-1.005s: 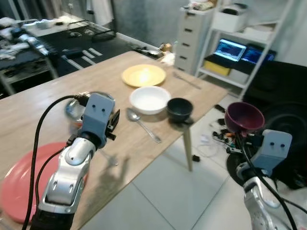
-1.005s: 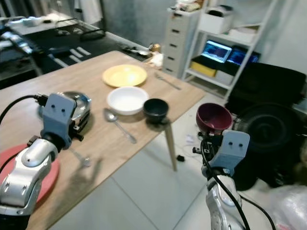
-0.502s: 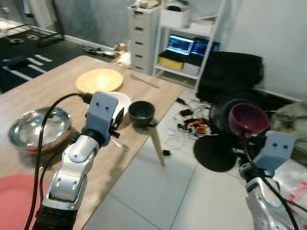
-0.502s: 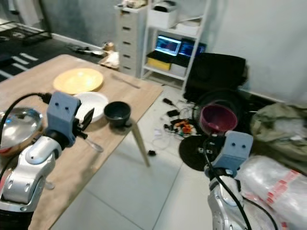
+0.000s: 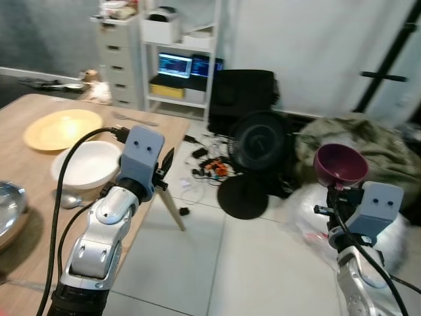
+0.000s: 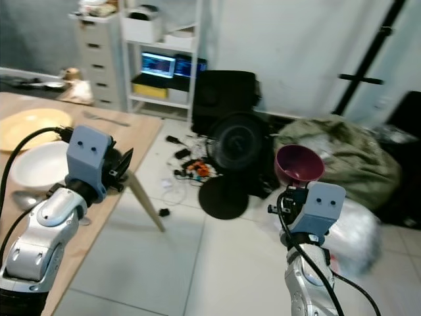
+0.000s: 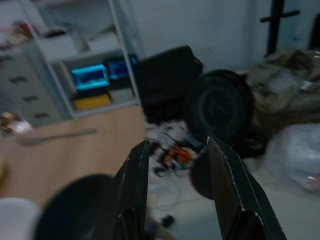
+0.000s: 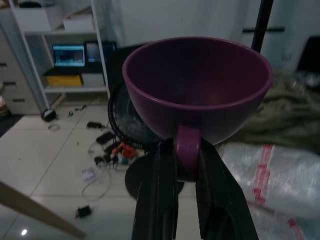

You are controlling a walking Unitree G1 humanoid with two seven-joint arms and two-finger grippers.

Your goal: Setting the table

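The right end effector point(image 8: 180, 165) is raised over the tiled floor point(image 5: 263, 263), well apart from the worktop point(image 5: 20, 197), with its two black fingers point(image 8: 155, 200) closed on the handle of a purple cup point(image 8: 197, 87). The cup is a glossy, rounded, deep vessel held upright with its mouth upward; the right wrist view shows the short handle clamped between the fingers, a detail the head views hide behind the grey wrist housing. The left end effector point(image 7: 175, 185) is held up at the worktop's near edge, fingers parted with a clear gap and nothing between them. The worktop is pale wood-grain laminate on a slanted leg point(image 5: 172, 210). On it, nearest, lies part of a shiny steel bowl point(image 5: 6, 210), then a metal spoon point(image 5: 69, 199), a smooth white bowl point(image 5: 85, 164), and a flat yellow plate point(image 5: 62, 128). The left wrist view adds a dark round bowl point(image 7: 70, 210), blurred, at the worktop edge, and a fork point(image 7: 50, 136) farther along the surface. Beyond the worktop stand a black round fan point(image 5: 256, 141) on a disc base, a crumpled olive cloth heap point(image 5: 368, 141), a white shelf unit with lit screens point(image 5: 176, 66), and a grey drawer unit point(image 5: 122, 56).
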